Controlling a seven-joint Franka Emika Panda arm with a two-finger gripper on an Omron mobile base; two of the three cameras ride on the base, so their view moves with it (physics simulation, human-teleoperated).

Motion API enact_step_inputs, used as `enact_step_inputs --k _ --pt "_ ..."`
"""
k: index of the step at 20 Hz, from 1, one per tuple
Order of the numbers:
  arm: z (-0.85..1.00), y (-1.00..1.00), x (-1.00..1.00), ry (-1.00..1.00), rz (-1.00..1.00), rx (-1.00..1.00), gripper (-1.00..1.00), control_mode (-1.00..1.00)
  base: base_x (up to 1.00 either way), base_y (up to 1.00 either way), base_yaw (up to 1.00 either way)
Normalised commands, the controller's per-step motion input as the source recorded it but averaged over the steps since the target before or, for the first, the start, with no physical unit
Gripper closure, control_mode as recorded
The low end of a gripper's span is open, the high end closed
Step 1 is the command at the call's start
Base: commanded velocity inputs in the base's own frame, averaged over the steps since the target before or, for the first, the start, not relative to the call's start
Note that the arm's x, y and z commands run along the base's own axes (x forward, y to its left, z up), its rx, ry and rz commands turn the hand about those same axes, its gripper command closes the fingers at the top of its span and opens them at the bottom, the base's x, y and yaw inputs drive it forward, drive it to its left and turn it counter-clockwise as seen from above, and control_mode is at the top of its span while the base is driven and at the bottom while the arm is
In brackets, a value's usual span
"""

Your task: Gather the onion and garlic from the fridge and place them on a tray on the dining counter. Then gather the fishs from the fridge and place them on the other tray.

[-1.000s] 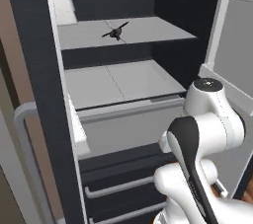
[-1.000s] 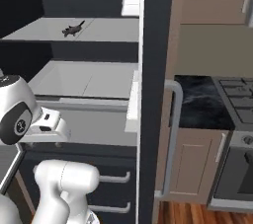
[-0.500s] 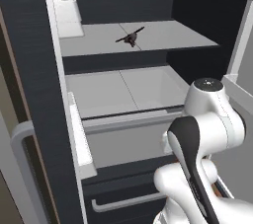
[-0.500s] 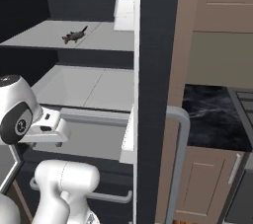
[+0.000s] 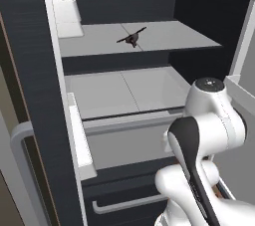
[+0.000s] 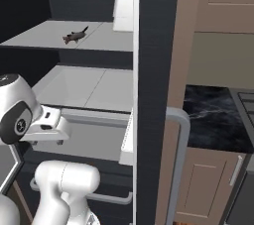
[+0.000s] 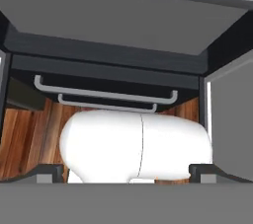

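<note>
No words or labels can be read anywhere.

The fridge [image 5: 45, 95] is tall and black, and its doors stand open. On the left, a white bin [image 5: 65, 8] hangs on the inside of the left door, up high. A grey bar handle [image 5: 20, 165] curves out from that door lower down.

Inside, the upper shelf [image 5: 164, 38] is pale grey. One fish [image 5: 132, 38] lies on it, near the middle and a bit toward the front edge. It is small, thin and dark grey, with a pointed tail. From the right base view the same fish [image 6: 74, 35] sits near the left part of the shelf. Under it is another pale grey shelf [image 5: 124, 90] with a line down its middle. Below that are two dark drawers with grey handles [image 7: 104, 93].

The robot's white arm is in front of the lower shelf. The fingers [image 7: 127, 171] are spread wide and hold nothing. They point down at the drawers and the brown wood floor [image 7: 29, 129].

On the right, past the right door, there is a black marble surface [image 6: 213, 120] on beige cabinets [image 6: 203, 184].
</note>
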Motion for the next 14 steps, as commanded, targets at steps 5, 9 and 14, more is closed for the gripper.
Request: enact_step_inputs --k 5,9,14 --pt "0.32 -0.08 0.63 -0.36 0.15 -0.07 -1.0 -1.0 0.0 0.0 0.0" --pt "0.36 -0.01 0.71 -0.29 0.12 -0.05 -1.0 -1.0 0.0 0.0 0.0" --pt "0.35 0.05 0.75 -0.19 0.1 -0.01 -1.0 -1.0 0.0 0.0 0.0"
